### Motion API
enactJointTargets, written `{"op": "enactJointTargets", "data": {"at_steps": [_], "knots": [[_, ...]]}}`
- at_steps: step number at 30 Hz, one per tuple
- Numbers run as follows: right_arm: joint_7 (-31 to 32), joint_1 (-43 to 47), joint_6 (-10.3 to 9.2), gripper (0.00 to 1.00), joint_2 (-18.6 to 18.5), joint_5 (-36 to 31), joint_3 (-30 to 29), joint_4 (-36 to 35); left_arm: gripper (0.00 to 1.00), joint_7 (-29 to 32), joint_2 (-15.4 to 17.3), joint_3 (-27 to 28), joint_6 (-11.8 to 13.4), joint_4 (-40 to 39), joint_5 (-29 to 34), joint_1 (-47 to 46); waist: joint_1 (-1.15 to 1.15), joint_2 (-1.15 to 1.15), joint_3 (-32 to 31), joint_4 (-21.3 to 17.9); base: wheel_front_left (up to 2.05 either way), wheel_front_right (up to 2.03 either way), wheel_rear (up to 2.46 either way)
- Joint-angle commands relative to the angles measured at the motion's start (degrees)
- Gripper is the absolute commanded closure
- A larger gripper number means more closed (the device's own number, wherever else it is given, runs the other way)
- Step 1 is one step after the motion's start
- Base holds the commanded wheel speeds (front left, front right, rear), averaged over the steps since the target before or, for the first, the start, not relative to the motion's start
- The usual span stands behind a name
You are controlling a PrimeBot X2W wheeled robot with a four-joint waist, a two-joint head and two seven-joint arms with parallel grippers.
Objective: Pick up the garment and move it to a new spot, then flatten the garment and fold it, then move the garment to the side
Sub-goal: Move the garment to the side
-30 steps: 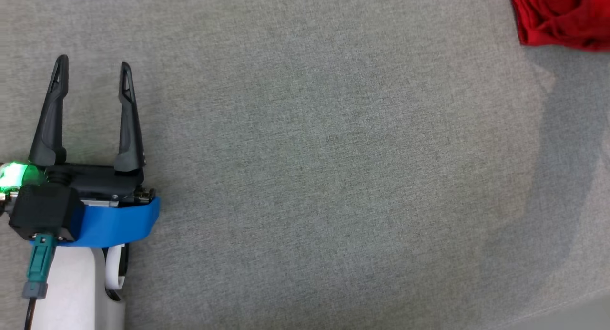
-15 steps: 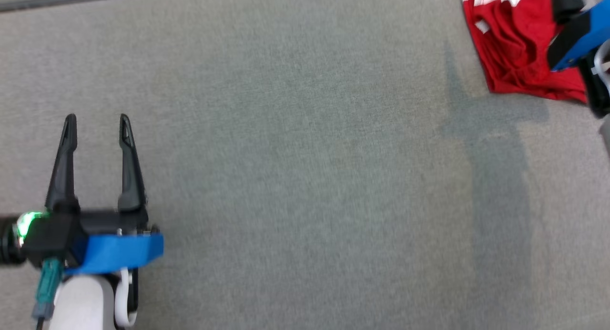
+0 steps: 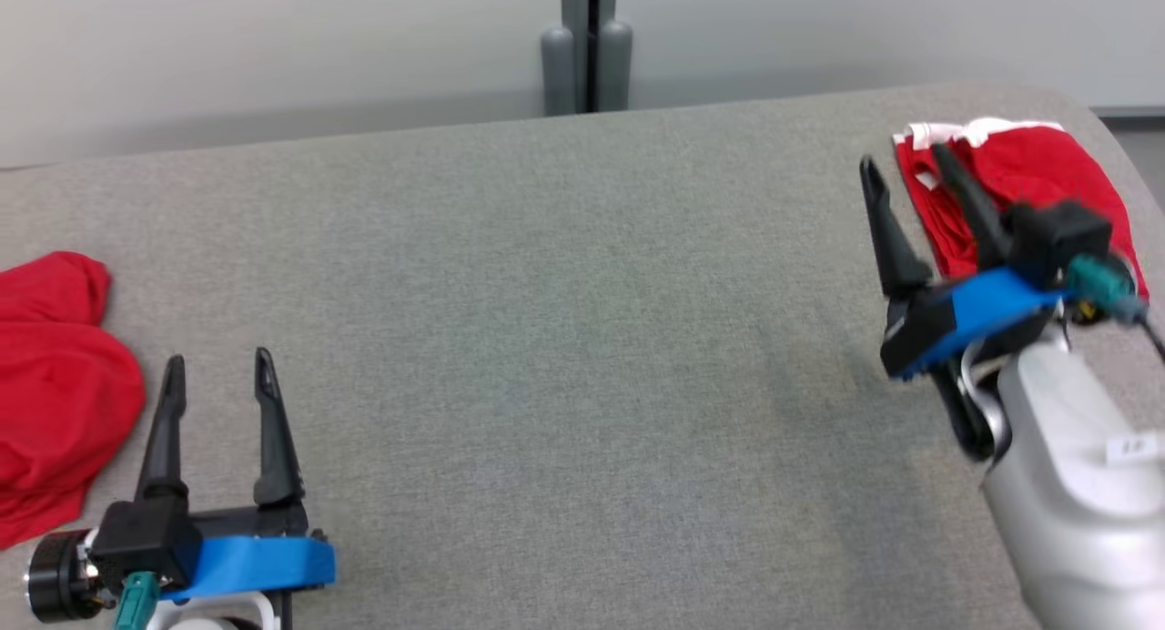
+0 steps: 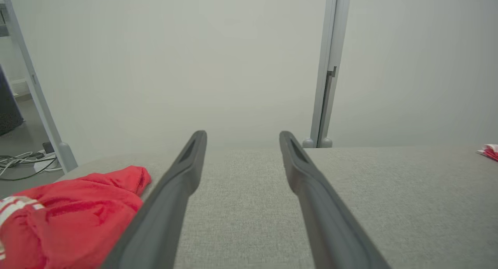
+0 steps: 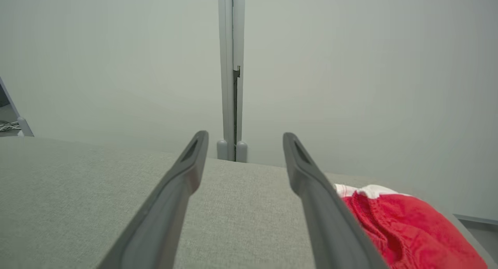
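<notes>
Crumpled red cloth garment (image 3: 55,411): head view, on grey fabric surface (image 3: 564,339), left of left claw (image 3: 219,357), wide, empty; right claw (image 3: 902,157) wide, empty, by folded red garment (image 3: 1047,161). Left wrist: garment (image 4: 70,210) lower left, that arm nearer. Right wrist: folded one (image 5: 408,222) lower right.

Head view high, angled down; 2 wrist views low, toward wall (image 4: 155,67); surface (image 3: 582,339) shared.

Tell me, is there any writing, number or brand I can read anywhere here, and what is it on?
Small white sticker on the pale right forearm: dark marks, too blurred to read.
Crumpled red garment, folded red white-trimmed garment, grey fabric table: no writing visible.
</notes>
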Motion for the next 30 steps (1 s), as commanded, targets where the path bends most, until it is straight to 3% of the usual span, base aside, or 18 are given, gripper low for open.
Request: {"op": "enactJointTargets", "data": {"at_steps": [1,18,30], "knots": [[-0.17,3.35,0.01,0.00,0.34,-0.83,-0.98,-1.89,0.00,-0.02,-0.37,0.05,0.18,0.37,-0.11,0.63,0.02,0.02,-0.60,0.50,0.00,0.00,0.00],[-0.17,28.79,0.01,0.00,6.46,-4.44,-7.93,-15.04,0.00,-0.02,-1.11,1.19,-1.38,8.54,0.19,2.65,0.02,0.02,-5.74,2.25,0.00,0.00,0.00],[-0.17,33.39,0.02,0.00,9.59,-8.16,-10.86,-18.64,0.00,-0.02,-1.23,1.45,-1.64,11.54,1.05,2.46,0.02,0.02,-7.21,3.78,0.00,0.00,0.00]]}}
